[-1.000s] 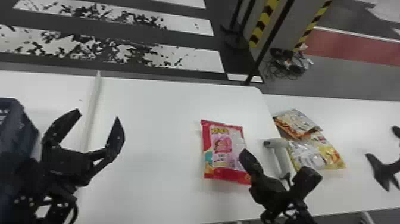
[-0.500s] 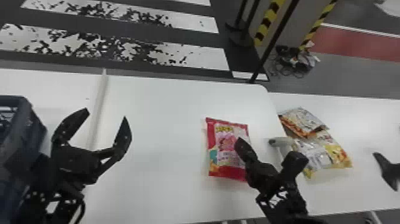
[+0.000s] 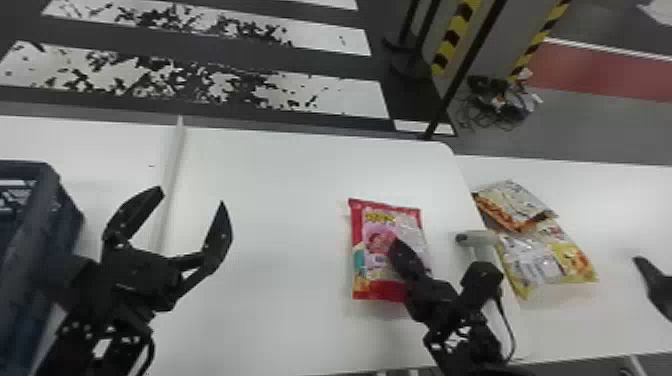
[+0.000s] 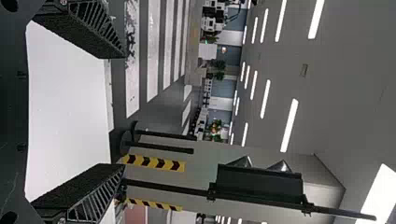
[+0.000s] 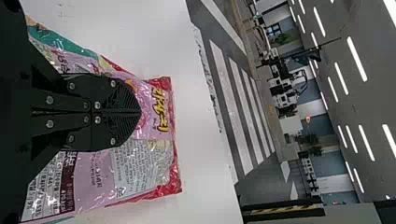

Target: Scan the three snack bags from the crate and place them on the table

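- Change: the right black two-finger pincer (image 3: pixel 395 242) has shifted leftward in the head view, from the right edge of the red-and-pink plastic snack bag (image 3: pixel 370 265) to a position over its middle.
- Implication: the alignment suits handling this bag next; a grasp probably requires the fingers to part first.
- Right pincer state: fingers together, nothing visible between them. Contact with the bag cannot be confirmed.
- Left black two-finger pincer (image 3: pixel 191 197): spread wide and empty, left of centre in the head view, beside the dark blue plastic crate (image 3: pixel 47 180).
- Bag location: flat on the white surface (image 3: pixel 280 225), right of centre in the head view.
- Head view: locates the pale handheld scanner (image 3: pixel 477 238) right of the bag; farther right, an orange-and-white bag (image 3: pixel 512 202) overlaps a yellow-and-silver bag (image 3: pixel 532 260). Whether any bag is scanned cannot be told.
- Right wrist view: details the meeting fingertips and printed film, obscured in the head view.
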Robot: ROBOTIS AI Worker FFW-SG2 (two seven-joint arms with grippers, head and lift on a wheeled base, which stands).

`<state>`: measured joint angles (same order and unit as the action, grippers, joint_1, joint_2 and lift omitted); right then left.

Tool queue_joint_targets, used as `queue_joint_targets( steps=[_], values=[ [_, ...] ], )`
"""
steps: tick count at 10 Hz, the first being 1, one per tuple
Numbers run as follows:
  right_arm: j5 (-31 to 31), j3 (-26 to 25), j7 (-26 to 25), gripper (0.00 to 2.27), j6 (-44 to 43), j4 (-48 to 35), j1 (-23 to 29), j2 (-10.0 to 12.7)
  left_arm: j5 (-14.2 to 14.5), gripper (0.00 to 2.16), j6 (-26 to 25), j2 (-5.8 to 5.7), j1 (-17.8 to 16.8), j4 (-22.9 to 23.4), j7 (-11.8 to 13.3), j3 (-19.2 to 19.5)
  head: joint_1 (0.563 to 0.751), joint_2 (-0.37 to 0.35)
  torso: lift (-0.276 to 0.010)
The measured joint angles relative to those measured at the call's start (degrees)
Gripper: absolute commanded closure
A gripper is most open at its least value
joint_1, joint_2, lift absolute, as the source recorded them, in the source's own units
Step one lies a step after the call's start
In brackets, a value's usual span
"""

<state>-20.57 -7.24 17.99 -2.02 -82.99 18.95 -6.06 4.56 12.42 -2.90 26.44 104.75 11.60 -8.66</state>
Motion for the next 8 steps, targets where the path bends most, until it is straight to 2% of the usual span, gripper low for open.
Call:
queue_joint_targets(
  steps=[4,7,8],
  values=[
    [1.3,0.4,1.7,2.14,-1.4,2.1,0.8,-0.1,0.1,0.04,0.7,-0.11,-0.1,-0.5,0.0,0.0,0.695,-0.215,-0.062],
    [0.8,1.9,1.8,2.14,-3.4,0.9,3.7,0.0,0.6,0.04,1.5,-0.22,0.1,-0.4,0.0,0.2,0.695,-0.197,-0.062],
    [-0.1,1.7,1.6,2.04,-3.4,-0.6,4.9,0.1,0.7,0.04,2.0,-0.30,0.3,-0.4,0.0,0.3,0.695,-0.197,-0.062]
  ],
)
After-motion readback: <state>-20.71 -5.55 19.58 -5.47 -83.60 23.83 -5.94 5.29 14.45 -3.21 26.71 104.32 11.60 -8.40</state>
